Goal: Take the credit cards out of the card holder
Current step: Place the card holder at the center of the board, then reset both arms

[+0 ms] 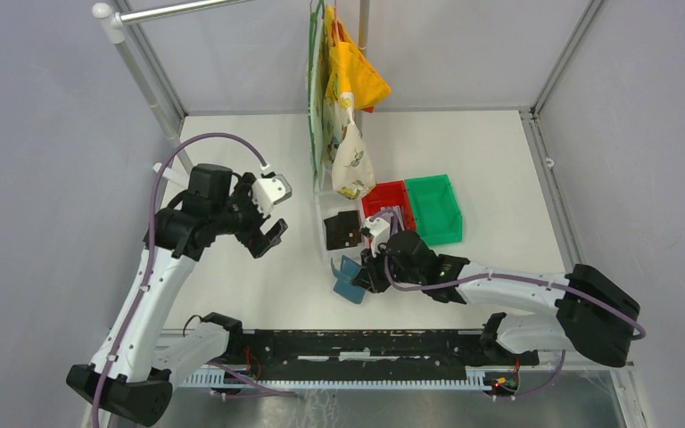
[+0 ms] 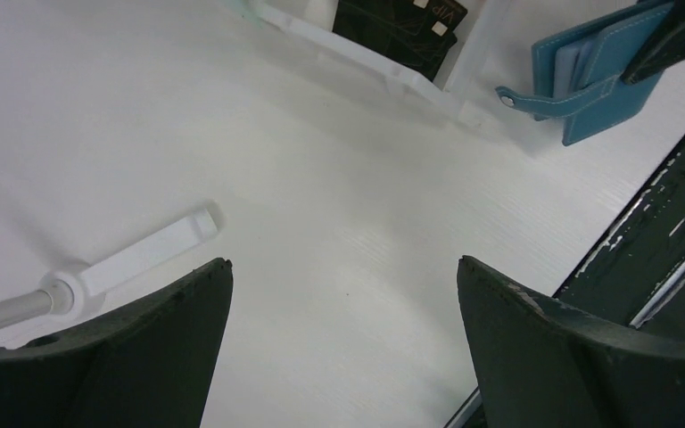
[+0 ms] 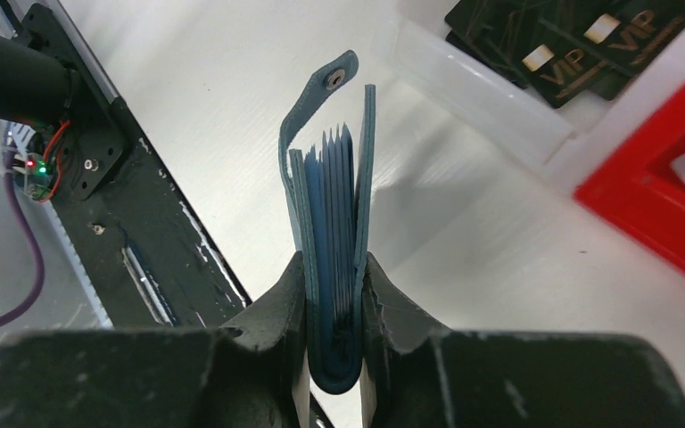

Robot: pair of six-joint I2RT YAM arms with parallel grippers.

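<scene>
Well left of the card holder (image 1: 350, 282), the left gripper (image 1: 270, 234) hung spread, empty; the right gripper (image 3: 334, 299) pinched its fold, likely needing a steady, upright hold.

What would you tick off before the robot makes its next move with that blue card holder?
1. Right tool clamped on the card holder: ok.
2. Holder's snap tab undone, top edge gaping: ok.
3. Left tool open and empty: ok.
4. Left tool lined up with the holder: not ok; it hangs apart over the table, off to the holder's left.
5. Cards left inside the holder: cannot tell; only blue leaves show.
6. Black cards lying in the white bin: ok.
</scene>
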